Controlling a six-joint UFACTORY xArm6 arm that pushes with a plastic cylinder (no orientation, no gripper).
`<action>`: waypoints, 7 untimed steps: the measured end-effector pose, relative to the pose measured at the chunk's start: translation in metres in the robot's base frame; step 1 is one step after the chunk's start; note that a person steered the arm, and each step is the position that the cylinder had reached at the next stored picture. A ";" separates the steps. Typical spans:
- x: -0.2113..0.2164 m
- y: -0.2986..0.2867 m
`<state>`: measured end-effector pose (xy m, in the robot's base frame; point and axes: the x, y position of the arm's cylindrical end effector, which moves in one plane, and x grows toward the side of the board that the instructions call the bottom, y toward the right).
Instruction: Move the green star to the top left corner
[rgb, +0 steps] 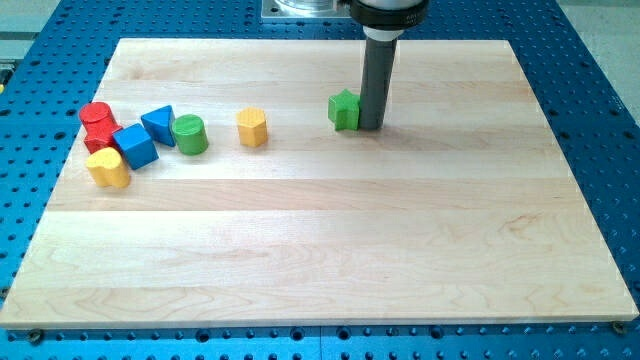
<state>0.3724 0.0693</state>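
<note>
Wooden board (330, 250) sits on a blue perforated table (600, 150), filling most of the view. Dark rod (377, 75) comes down from the view's top, just right of centre. No jaws on this rig, nothing opens or closes, nothing held: it only pushes.

My tip (370, 127) is on the board, right against the right side of the green star (344, 110); looks like contact, can't rule out a hairline gap. Star is in the upper half of the board, slightly right of centre, well apart from the top left corner.

Yellow hexagonal block (252, 127) stands alone, left of the star, clear gap between them.

Cluster near the left edge, packed close together:
- green cylinder (189, 134), rightmost of the cluster
- blue triangular block (158, 123), just left of the cylinder
- blue cube (134, 146), below-left of the triangle
- red cylinder (96, 116), top left of the cluster
- second red block (100, 137) just below it, shape unclear
- yellow block (108, 168), lowest, rounded, possibly heart-shaped, touching the blue cube's lower left
</note>
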 end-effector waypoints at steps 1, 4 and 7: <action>0.033 0.002; -0.010 0.026; -0.013 -0.149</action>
<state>0.3594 -0.0798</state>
